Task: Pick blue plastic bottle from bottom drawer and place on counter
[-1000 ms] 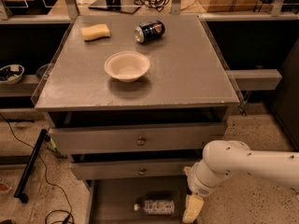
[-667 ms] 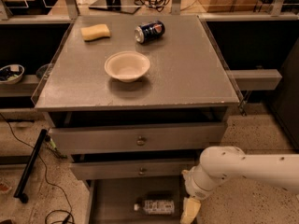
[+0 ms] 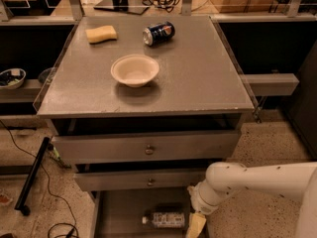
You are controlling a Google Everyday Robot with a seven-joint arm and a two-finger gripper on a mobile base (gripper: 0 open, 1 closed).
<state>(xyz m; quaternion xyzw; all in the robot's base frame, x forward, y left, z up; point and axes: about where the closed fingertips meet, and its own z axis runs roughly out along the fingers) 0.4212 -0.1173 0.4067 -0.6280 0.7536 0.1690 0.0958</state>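
Speckled stone floor (image 3: 277,143) around a grey metal cabinet, with dark shelving behind and to both sides. On top, the large flat grey counter (image 3: 198,88), edged left and right by clear plastic rims. Near its middle, a round cream bowl (image 3: 134,69); at the back left, a yellow sponge (image 3: 101,33); just right of that, a dark blue soda can (image 3: 158,32) lying on its side. Wide grey surface showing in front of and right of the bowl.

Below, two wider drawers (image 3: 99,148) with round brass knobs, each pulled out a little. Lowest, the narrow grey bottom drawer (image 3: 119,212), open. Lying flat in it, towards the right, the small clear blue plastic bottle (image 3: 163,219), white cap pointing left. Drawer floor showing left of the bottle.

White robot arm (image 3: 257,180) reaching in from the right, past the cabinet's front corner. Cream-tipped gripper (image 3: 195,225) low at the bottom edge, just beside the bottle's base end. Touching or apart: cannot tell. Open or closed: cannot tell.
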